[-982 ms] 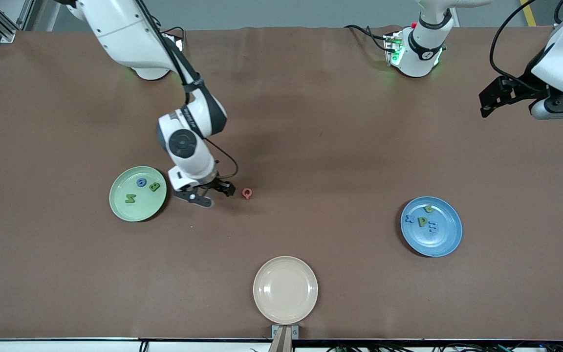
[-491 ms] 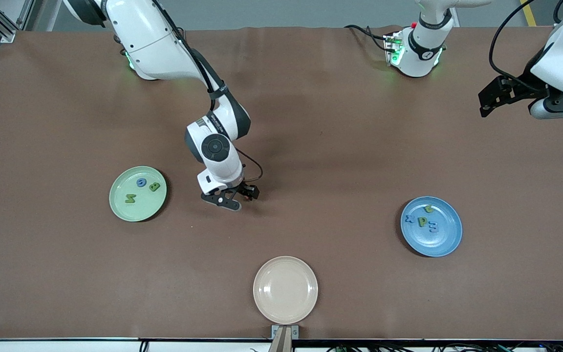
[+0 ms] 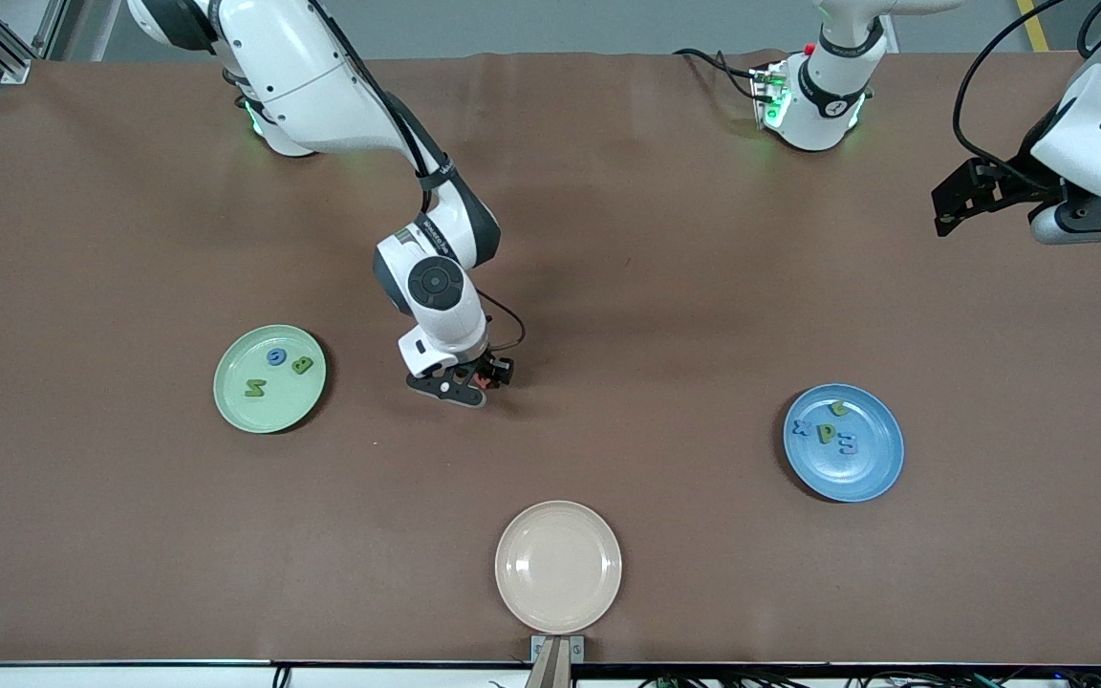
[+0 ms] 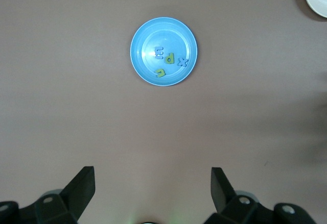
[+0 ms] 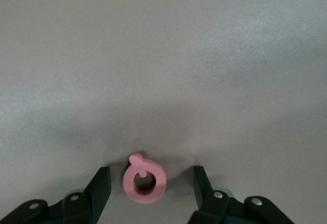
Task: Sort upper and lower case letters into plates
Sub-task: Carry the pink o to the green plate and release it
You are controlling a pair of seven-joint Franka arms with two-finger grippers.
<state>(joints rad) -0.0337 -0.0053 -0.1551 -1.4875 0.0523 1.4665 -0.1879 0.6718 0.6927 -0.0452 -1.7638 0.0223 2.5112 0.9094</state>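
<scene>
The pinkish-red letter Q [image 5: 144,184] lies flat on the brown table between the open fingers of my right gripper [image 5: 152,185]; neither finger touches it. In the front view the right gripper [image 3: 484,379] is low over the table's middle and almost hides the Q [image 3: 481,381]. The pale green plate [image 3: 243,406] holds three letters. The blue plate [image 3: 871,473] holds several letters and also shows in the left wrist view [image 4: 148,35]. My left gripper [image 4: 152,193] is open and empty, waiting high over the left arm's end of the table [image 3: 957,203].
A cream-beige plate [image 3: 558,566] sits bare at the table's edge nearest the front camera, with a small bracket [image 3: 556,652] just below it. Both arm bases [image 3: 813,105] stand along the table's edge farthest from the front camera.
My right gripper moved from beside the green plate toward the Q and came down around it, so the letter now sits between its open fingers. The left arm shifted only slightly.
</scene>
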